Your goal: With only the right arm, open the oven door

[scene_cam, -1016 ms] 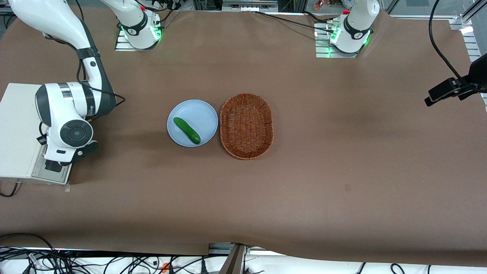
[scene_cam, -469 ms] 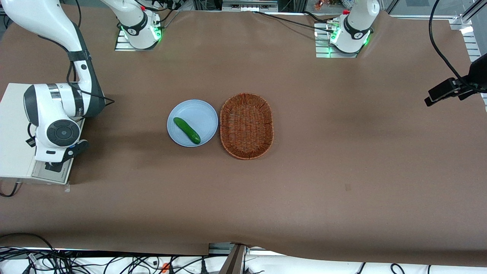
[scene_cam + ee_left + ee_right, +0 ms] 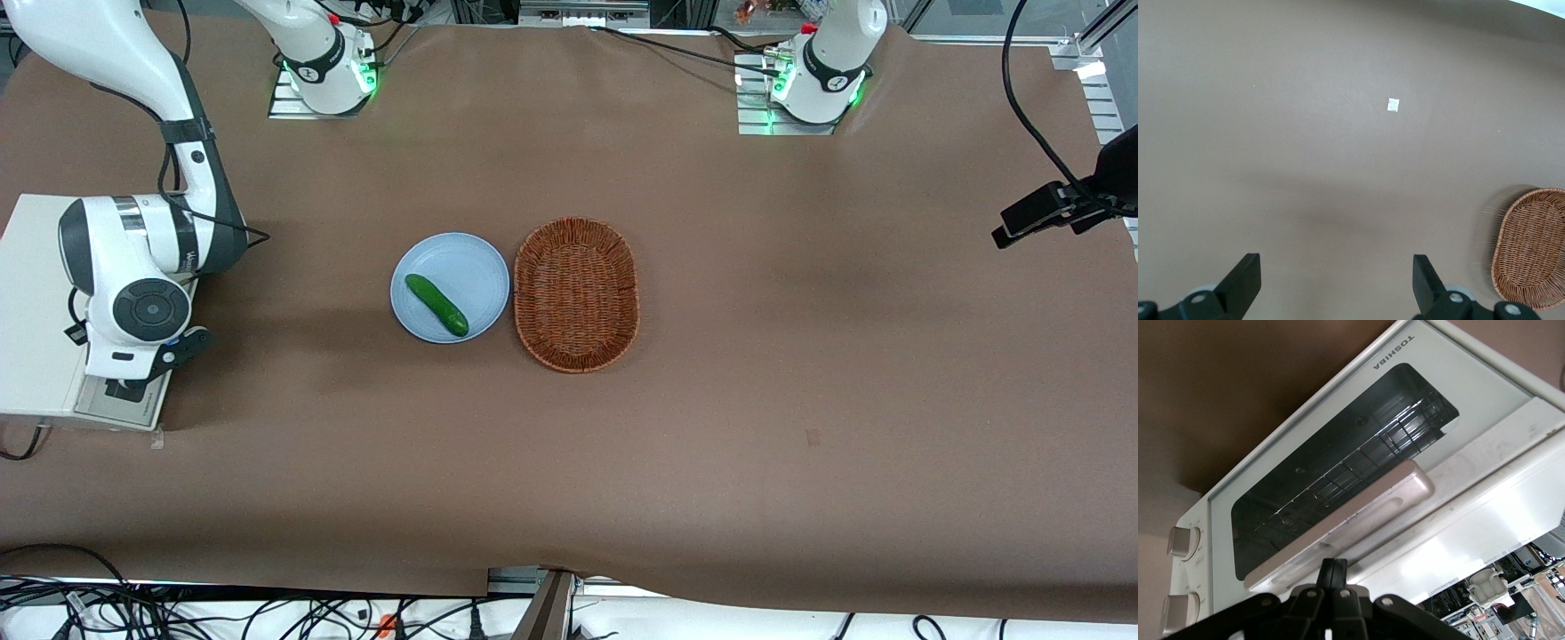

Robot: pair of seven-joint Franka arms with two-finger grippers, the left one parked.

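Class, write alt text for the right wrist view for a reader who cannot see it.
The black gripper hangs close to the cream bar handle of the closed glass-windowed oven door on a cream-white toaster oven. A wire rack shows through the dark glass, and two round cream knobs sit beside the door.

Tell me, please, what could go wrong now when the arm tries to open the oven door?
1. The gripper is close to the handle of the closed oven door; with a shallow hold it may slip off the smooth bar.
2. The small oven looks unfixed on the table, so a pull may drag or tip it.
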